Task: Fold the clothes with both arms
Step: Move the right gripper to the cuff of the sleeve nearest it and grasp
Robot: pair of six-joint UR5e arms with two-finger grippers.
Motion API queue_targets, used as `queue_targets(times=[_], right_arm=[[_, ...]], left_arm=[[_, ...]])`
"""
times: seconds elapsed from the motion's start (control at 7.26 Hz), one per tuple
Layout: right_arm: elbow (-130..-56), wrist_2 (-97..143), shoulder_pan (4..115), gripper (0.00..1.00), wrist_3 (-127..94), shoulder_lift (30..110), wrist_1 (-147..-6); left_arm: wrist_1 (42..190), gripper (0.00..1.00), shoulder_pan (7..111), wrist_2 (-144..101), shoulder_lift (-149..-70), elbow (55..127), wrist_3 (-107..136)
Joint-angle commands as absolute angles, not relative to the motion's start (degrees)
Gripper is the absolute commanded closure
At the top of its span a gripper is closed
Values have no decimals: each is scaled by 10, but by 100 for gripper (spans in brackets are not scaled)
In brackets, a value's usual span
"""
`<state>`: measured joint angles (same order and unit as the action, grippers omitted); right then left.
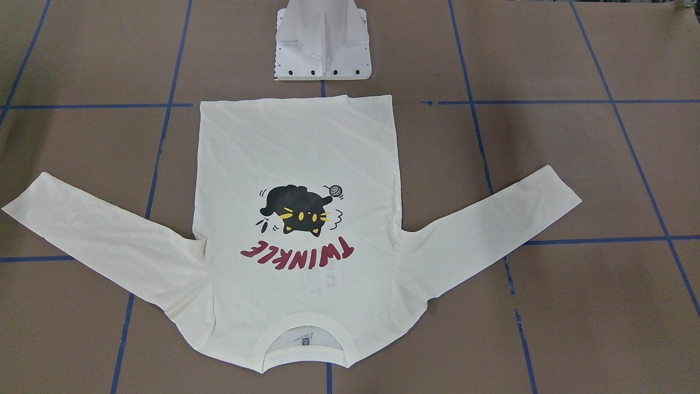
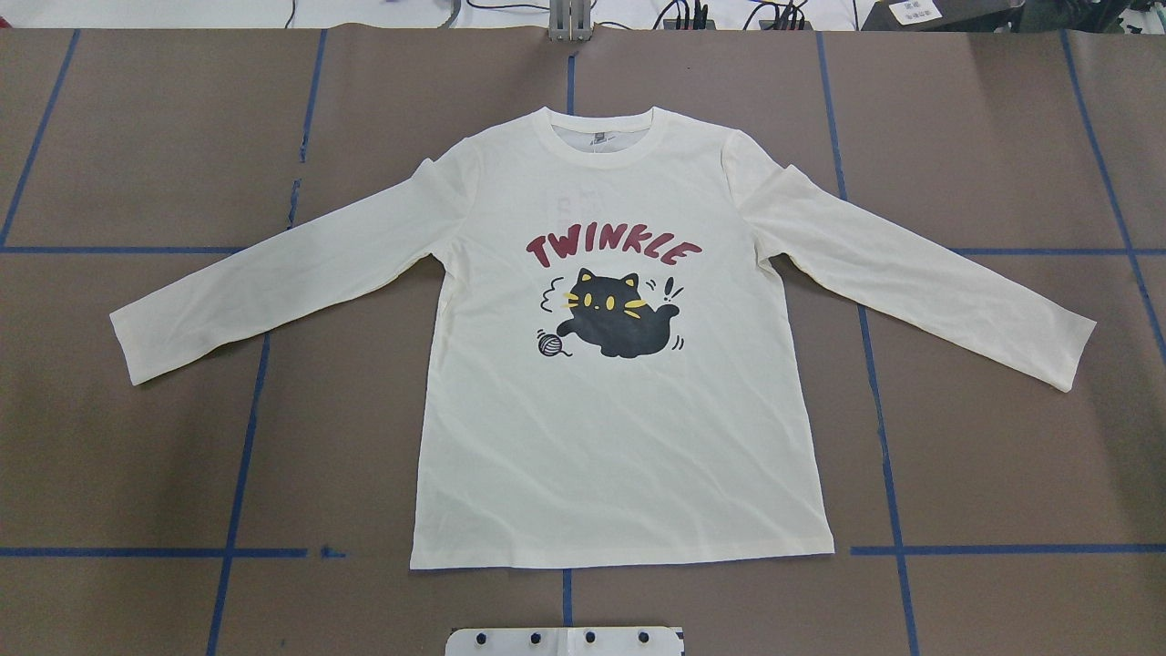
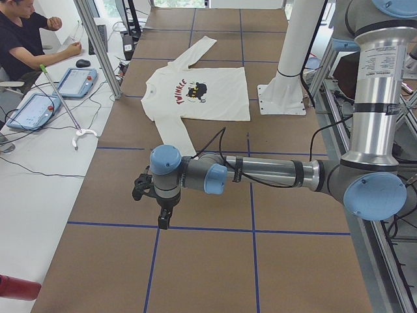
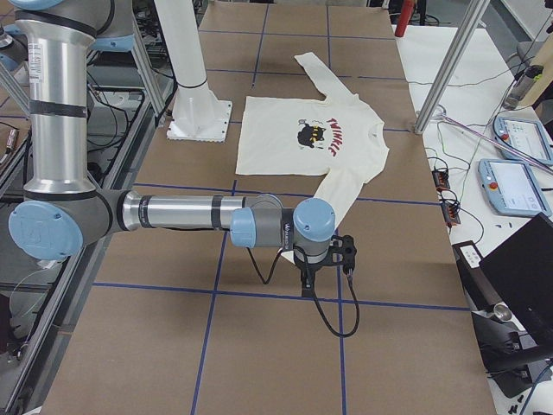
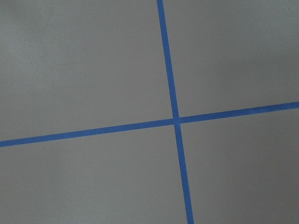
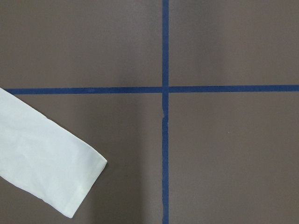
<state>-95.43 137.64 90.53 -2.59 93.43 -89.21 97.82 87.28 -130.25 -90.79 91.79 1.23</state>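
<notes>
The cream long-sleeved shirt (image 2: 619, 437) lies flat on the brown table, cat print and red "TWINKLE" facing up, both sleeves spread out to the sides. Its collar points away from the robot and its hem (image 1: 298, 104) lies near the pedestal. My left gripper (image 3: 163, 222) hangs over bare table, well off the near sleeve's end in the exterior left view; I cannot tell whether it is open or shut. My right gripper (image 4: 308, 281) hovers just past the other sleeve's cuff (image 6: 51, 168), its state also unclear. Neither arm touches the shirt.
A white pedestal base (image 1: 322, 52) stands behind the hem. Blue tape lines (image 5: 173, 93) grid the table. A person (image 3: 23, 36) sits at a side desk with teach pendants (image 3: 75, 81). Aluminium posts (image 4: 449, 65) stand at the table's far edge.
</notes>
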Motion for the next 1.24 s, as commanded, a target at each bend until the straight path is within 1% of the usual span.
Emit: queue_targets(times=[0.0,0.28,0.41,0.55,0.83,0.96,1.1], right_arm=[[-954,1376,904,0,-27,932,-892],[-960,1377,904,0,-27,928,-892],[-955,1377,903,0,-26,926,-881],[-954,1378,899,0,-27,927,-845],[-955,1404,884,0,-51,901,-836],[-942,1404,869,0,-52,903,-820],[-920,1401,848,0,-55,916,-762]], left_arm=[[981,0,873,-1303,-908,918,12],[990,0,870,-1302,-916,917,8],[999,0,868,-1301,-937,918,8],[1030,0,867,-1303,-946,917,8],[1082,0,826,-1305,-944,915,12],[1086,0,824,-1360,-940,912,16],[1087,0,824,-1408,-942,912,17]])
